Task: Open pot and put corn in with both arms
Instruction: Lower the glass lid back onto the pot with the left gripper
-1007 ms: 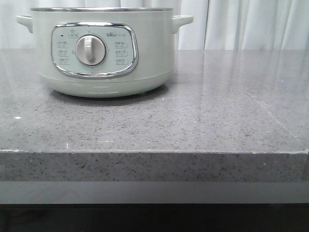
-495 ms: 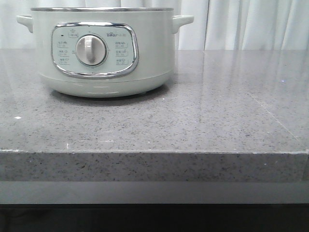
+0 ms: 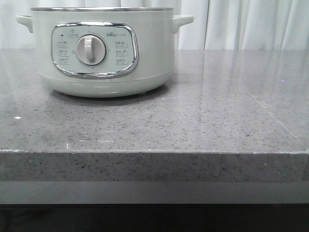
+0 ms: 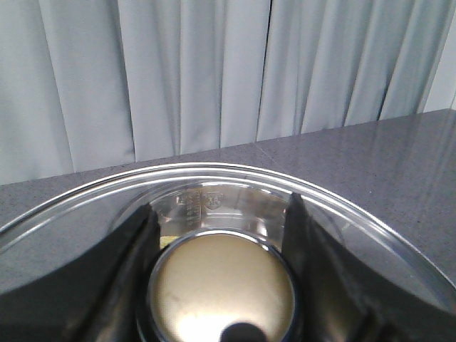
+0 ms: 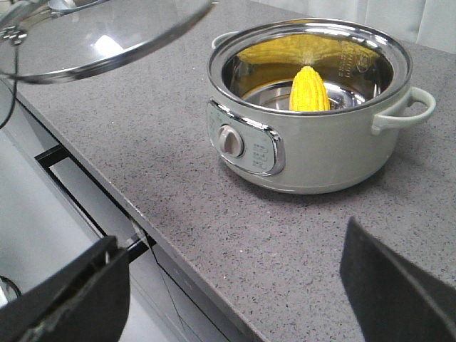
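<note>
Left gripper [image 4: 221, 285] clamps my glass lid's [image 5: 100, 39] knob [image 4: 222, 288]; right gripper [image 5: 235, 285] spread, empty; corn [image 5: 308, 90] lies inside pot [image 5: 313, 107] near counter's [image 5: 214, 214] front edge

The round pale grey-green pot [image 3: 104, 48] has a smooth, slightly glossy plastic-looking body, a shiny chrome panel frame [image 3: 94, 50] and a polished steel inner bowl [image 5: 308, 64]. The speckled grey stone table [image 3: 193, 121] is smooth and reflective. The clear glass lid [image 5: 92, 35] has a metal rim.
</note>
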